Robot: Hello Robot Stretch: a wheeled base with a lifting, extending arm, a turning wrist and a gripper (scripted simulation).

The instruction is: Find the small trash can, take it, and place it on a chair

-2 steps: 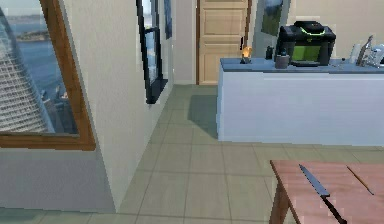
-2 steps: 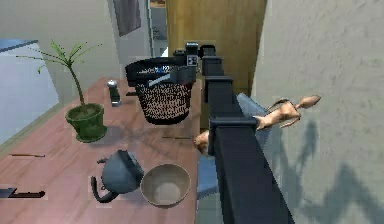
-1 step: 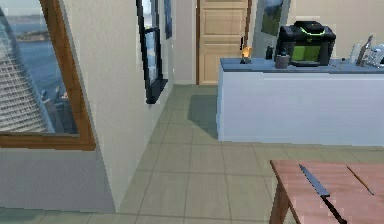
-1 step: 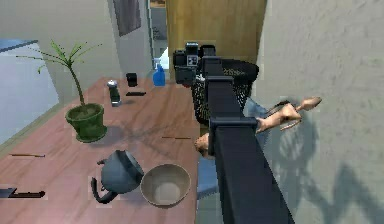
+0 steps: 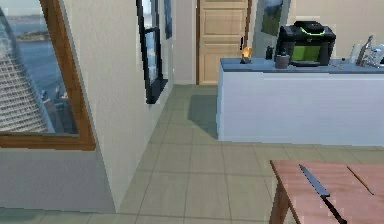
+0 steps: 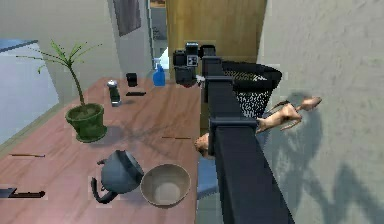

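A black mesh trash can (image 6: pixel 252 88) shows against the pale wall just right of the arm's (image 6: pixel 232 140) far end, partly behind the bar and clear of the table. The gripper's dark body (image 6: pixel 188 60) is at the top of the arm, with table things behind it. I cannot tell whether it holds anything. A tan, wood-coloured shape (image 6: pixel 286 112) sticks out below the can and shows again left of the arm.
On the wooden table (image 6: pixel 150 125) are a potted plant (image 6: pixel 85 115), dark kettle (image 6: pixel 118 172), bowl (image 6: pixel 165 185), blue bottle (image 6: pixel 158 72) and small cup (image 6: pixel 114 92). Ahead are tiled floor (image 5: pixel 185 150), a counter (image 5: pixel 300 100) with a black appliance (image 5: pixel 304 44), a door (image 5: pixel 222 40) and a table corner with a knife (image 5: pixel 318 188).
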